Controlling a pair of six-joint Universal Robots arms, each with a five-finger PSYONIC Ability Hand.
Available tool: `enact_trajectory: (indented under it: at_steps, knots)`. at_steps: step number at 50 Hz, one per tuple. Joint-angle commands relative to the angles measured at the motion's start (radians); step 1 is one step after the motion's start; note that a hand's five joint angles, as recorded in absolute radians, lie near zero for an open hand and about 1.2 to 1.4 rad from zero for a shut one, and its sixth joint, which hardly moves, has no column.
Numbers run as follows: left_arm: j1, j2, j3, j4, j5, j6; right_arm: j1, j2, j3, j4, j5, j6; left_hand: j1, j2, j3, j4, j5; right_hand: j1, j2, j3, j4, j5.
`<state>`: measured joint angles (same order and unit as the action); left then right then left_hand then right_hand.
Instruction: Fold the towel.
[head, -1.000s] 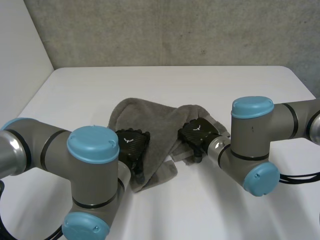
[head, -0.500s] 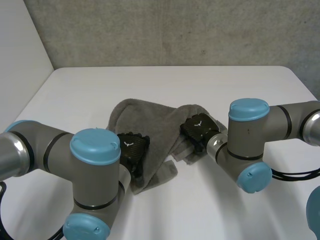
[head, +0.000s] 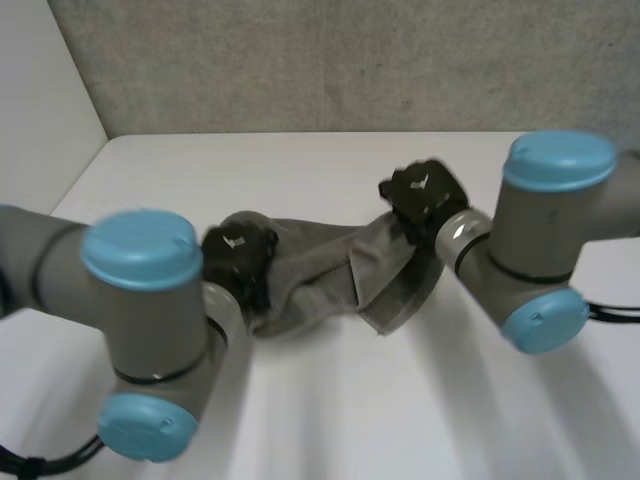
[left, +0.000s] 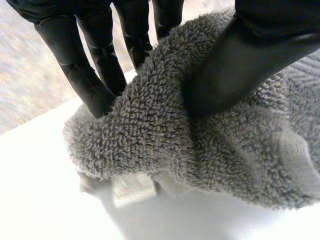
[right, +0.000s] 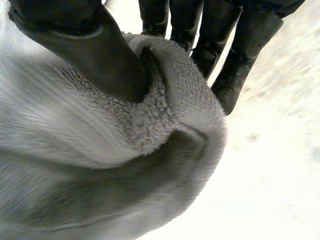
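A grey terry towel hangs bunched between my two hands, a little above the white table. My left hand grips the towel's left end. In the left wrist view the thumb presses the towel against the fingers. My right hand holds the towel's right end, raised higher. In the right wrist view its thumb pinches a fold of the towel against the fingers. A loose flap droops below the right hand.
A grey textured wall rises behind the table's far edge, and a pale wall stands at the left. Bare white table lies in front of the towel and behind it.
Both hands have closed on the towel and lifted it off the table. The left hand moved left, the right hand moved up and to the right, pulling the towel out between them.
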<state>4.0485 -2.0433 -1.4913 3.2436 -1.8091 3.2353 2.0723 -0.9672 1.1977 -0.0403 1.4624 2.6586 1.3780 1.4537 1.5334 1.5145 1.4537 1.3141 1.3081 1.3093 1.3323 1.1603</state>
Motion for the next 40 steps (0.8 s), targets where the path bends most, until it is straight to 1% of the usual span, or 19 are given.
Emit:
enact_trajectory:
  at_steps: [1,3,6,8,9,11,12,14,15,19,25,29,33,35,36,37,38,39,40]
  knots:
    - [0.089,0.178,0.019,-0.022,0.014,0.001,-0.081,-0.223,-0.032,0.1,-0.007,-0.014,0.018,-0.057,-0.137,-0.118,-0.232,0.082,0.088,0.087,0.064,0.061]
    - [0.115,0.254,0.046,-0.054,0.022,0.001,-0.119,-0.295,-0.09,0.216,-0.013,-0.017,0.018,-0.057,-0.137,-0.118,-0.232,0.082,0.088,0.087,0.064,0.061]
    - [0.128,0.282,0.065,-0.073,0.036,0.001,-0.138,-0.308,-0.115,0.281,-0.016,-0.025,0.018,-0.057,-0.137,-0.118,-0.232,0.082,0.088,0.087,0.064,0.061]
    - [0.176,0.317,0.109,-0.119,0.094,0.001,-0.17,-0.317,-0.148,0.382,-0.019,-0.067,0.018,-0.057,-0.137,-0.118,-0.232,0.082,0.088,0.087,0.064,0.061]
    - [0.176,0.318,0.109,-0.119,0.094,0.001,-0.17,-0.317,-0.148,0.382,-0.019,-0.068,0.018,-0.057,-0.137,-0.118,-0.232,0.082,0.088,0.087,0.064,0.061]
    - [0.246,0.322,0.156,-0.194,0.164,0.007,-0.186,-0.32,-0.152,0.445,-0.031,-0.133,0.018,-0.057,-0.137,-0.118,-0.232,0.082,0.088,0.087,0.064,0.061]
    - [0.247,0.322,0.157,-0.194,0.165,0.008,-0.186,-0.32,-0.152,0.445,-0.031,-0.134,0.018,-0.057,-0.137,-0.118,-0.232,0.082,0.088,0.087,0.064,0.061]
    - [0.291,0.302,0.195,-0.287,0.239,0.033,-0.186,-0.32,-0.142,0.458,-0.043,-0.175,0.018,-0.057,-0.137,-0.118,-0.232,0.082,0.088,0.087,0.064,0.061]
    - [0.291,0.302,0.195,-0.288,0.24,0.034,-0.186,-0.32,-0.142,0.458,-0.044,-0.175,0.018,-0.057,-0.137,-0.118,-0.232,0.082,0.088,0.087,0.064,0.061]
    - [0.294,0.185,0.235,-0.385,0.307,0.096,-0.181,-0.309,-0.129,0.464,-0.065,-0.183,0.018,-0.057,-0.137,-0.118,-0.232,0.082,0.088,0.087,0.064,0.061]
    - [0.294,0.061,0.293,-0.459,0.32,0.189,-0.187,-0.228,-0.139,0.462,-0.091,-0.183,0.018,-0.057,-0.137,-0.118,-0.232,0.082,0.088,0.087,0.064,0.061]
    - [0.293,-0.053,0.422,-0.484,0.307,0.293,-0.178,-0.15,-0.2,0.453,-0.09,-0.189,0.018,-0.057,-0.137,-0.118,-0.232,0.082,0.088,0.087,0.064,0.061]
    - [0.294,-0.106,0.563,-0.487,0.29,0.34,-0.176,-0.097,-0.283,0.396,-0.085,-0.161,0.018,-0.057,-0.137,-0.118,-0.232,0.082,0.088,0.087,0.064,0.061]
    - [0.294,-0.118,0.72,-0.476,0.252,0.34,-0.163,-0.071,-0.311,0.213,-0.085,-0.077,0.018,-0.057,-0.137,-0.118,-0.232,0.082,0.088,0.087,0.064,0.061]
    - [0.294,-0.118,0.721,-0.476,0.252,0.34,-0.163,-0.071,-0.311,0.212,-0.085,-0.077,0.018,-0.057,-0.137,-0.118,-0.232,0.082,0.088,0.087,0.064,0.061]
    - [0.293,-0.114,0.797,-0.457,0.24,0.331,-0.153,-0.083,-0.293,0.086,-0.08,-0.002,0.018,-0.057,-0.137,-0.118,-0.232,0.082,0.088,0.087,0.064,0.061]
    - [0.288,-0.104,0.862,-0.415,0.234,0.311,-0.158,-0.119,-0.252,-0.044,-0.073,0.086,0.018,-0.057,-0.137,-0.118,-0.232,0.082,0.088,0.087,0.064,0.061]
    - [0.288,-0.104,0.862,-0.415,0.234,0.311,-0.158,-0.119,-0.251,-0.046,-0.073,0.087,0.018,-0.057,-0.137,-0.118,-0.232,0.082,0.088,0.087,0.064,0.061]
    - [0.283,-0.094,0.903,-0.36,0.234,0.275,-0.166,-0.184,-0.189,-0.167,-0.067,0.175,0.018,-0.057,-0.137,-0.118,-0.232,0.082,0.088,0.087,0.064,0.061]
